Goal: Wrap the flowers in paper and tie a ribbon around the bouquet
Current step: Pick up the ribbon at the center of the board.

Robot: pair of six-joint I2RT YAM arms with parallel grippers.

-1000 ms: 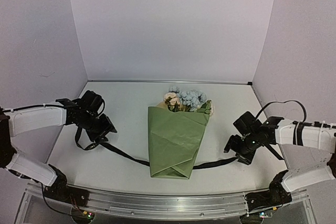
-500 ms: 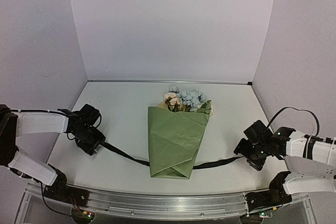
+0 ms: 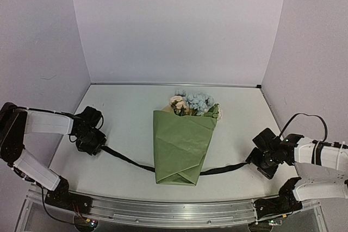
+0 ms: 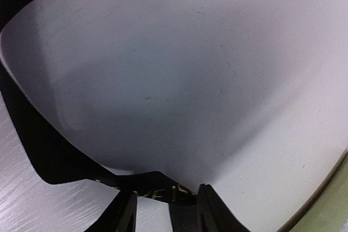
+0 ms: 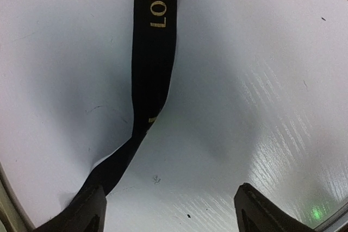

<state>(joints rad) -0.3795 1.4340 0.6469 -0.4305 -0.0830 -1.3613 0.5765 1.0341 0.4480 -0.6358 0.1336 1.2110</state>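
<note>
The pale table (image 3: 130,112) carries the bouquet (image 3: 182,145), which lies flat with its wide end toward the far wall. A black ribbon (image 3: 128,160) lies on the table from left to right. It seems to pass beneath the cone's narrow end, but the crossing is hidden.

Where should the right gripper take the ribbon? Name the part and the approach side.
Probably the free stretch of the ribbon right of the bouquet, from straight above, the open right gripper straddling its width: it lies flat and limp on the table, offering no raised edge.
</note>
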